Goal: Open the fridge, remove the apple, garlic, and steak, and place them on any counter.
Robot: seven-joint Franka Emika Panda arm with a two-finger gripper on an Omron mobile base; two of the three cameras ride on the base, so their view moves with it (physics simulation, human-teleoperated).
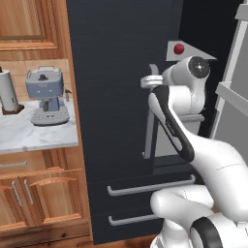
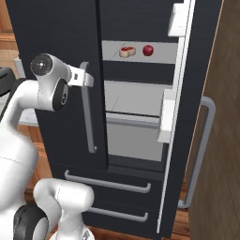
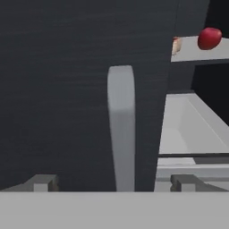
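Observation:
The black fridge point(image 1: 116, 97) has its left door shut and its right door point(image 2: 197, 117) swung wide open. On an upper shelf inside lie the red apple point(image 2: 148, 50) and, to its left, the steak point(image 2: 127, 51). Both also show top right in the hand view: apple point(image 3: 209, 38), steak point(image 3: 176, 44) half hidden by the door edge. The garlic is out of view. My gripper point(image 2: 86, 77) is open at the upper end of the left door's grey bar handle point(image 3: 121, 129), which stands between the fingertips point(image 3: 42, 182). Nothing is held.
The marble counter point(image 1: 34, 135) lies left of the fridge, carrying a blue-grey coffee machine point(image 1: 46, 94) and a paper towel roll point(image 1: 7, 92). Two lower drawers point(image 2: 108, 183) with horizontal handles sit below the doors. A wooden panel point(image 2: 225, 140) stands right of the open door.

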